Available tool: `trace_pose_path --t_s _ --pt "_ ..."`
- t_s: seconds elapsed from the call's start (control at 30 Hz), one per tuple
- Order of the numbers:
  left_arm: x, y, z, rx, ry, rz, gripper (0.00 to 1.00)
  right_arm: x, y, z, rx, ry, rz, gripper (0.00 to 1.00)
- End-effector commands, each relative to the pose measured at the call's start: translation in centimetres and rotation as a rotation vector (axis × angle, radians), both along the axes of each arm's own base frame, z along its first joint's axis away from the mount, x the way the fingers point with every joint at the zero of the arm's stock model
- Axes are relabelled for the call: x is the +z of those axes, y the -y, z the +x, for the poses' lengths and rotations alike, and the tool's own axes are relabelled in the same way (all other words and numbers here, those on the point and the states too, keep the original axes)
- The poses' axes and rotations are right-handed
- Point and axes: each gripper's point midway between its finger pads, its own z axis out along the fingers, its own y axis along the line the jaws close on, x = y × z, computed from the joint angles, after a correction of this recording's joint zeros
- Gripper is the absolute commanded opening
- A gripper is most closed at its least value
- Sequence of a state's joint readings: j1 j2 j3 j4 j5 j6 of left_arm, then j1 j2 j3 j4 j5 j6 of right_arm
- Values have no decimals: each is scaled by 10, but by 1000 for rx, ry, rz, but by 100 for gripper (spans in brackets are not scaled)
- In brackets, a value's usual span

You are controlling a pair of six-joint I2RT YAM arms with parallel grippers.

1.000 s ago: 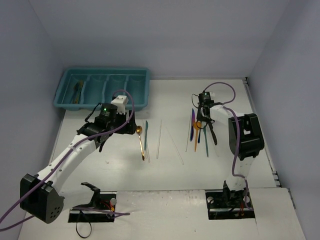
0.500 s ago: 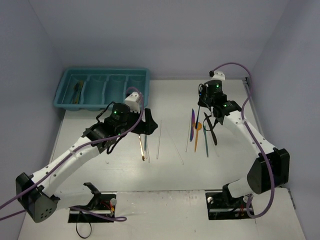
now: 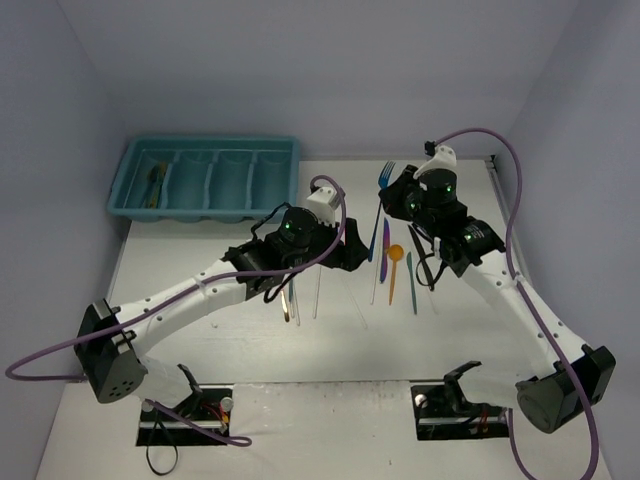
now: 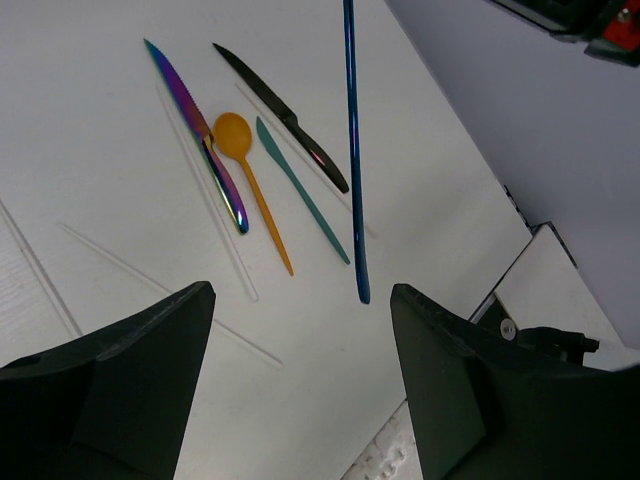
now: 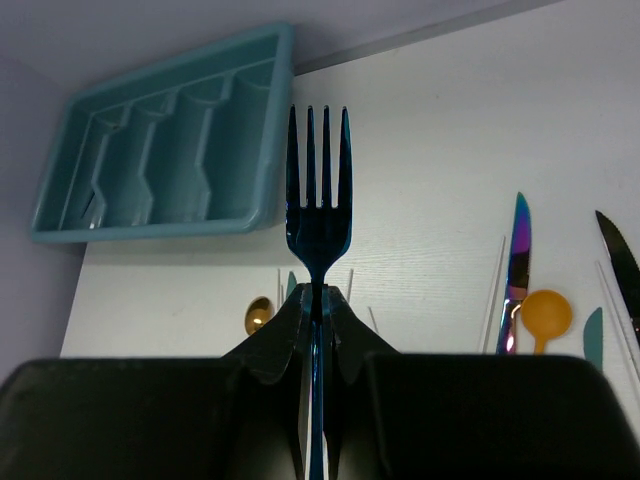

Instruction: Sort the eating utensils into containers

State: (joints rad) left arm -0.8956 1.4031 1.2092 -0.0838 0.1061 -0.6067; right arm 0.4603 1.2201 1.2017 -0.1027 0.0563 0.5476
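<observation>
My right gripper (image 3: 388, 197) (image 5: 318, 300) is shut on the neck of a blue fork (image 3: 379, 215) (image 5: 318, 215), held above the table with its tines pointing away. The fork's handle (image 4: 352, 150) hangs in front of my left gripper (image 3: 358, 258) (image 4: 300, 300), which stands open and empty just beside its tip. On the table lie a purple knife (image 4: 200, 130), an orange spoon (image 4: 235, 135), a teal knife (image 4: 300, 190), a black knife (image 4: 280, 110) and pale sticks (image 3: 318, 280). The teal tray (image 3: 285, 150) (image 5: 260, 215) sits at the back left.
A gold spoon (image 3: 285, 305) (image 5: 258, 313) lies partly under my left arm. One utensil (image 3: 153, 185) rests in the tray's leftmost compartment. Grey walls close in the table at the back and both sides.
My right gripper has lifted the blue fork off the pile and raised it high. My left arm has swung right to the table's middle, still open.
</observation>
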Motion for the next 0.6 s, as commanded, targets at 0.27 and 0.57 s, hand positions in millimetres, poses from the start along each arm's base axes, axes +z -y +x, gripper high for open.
trace_pose_path --t_s 0.27,0.57 --pt "45 34 13 -15 102 -107 58 18 -11 -11 30 30 111 0" --pt "37 47 12 -36 95 -78 28 16 -16 -14 57 22 132 0"
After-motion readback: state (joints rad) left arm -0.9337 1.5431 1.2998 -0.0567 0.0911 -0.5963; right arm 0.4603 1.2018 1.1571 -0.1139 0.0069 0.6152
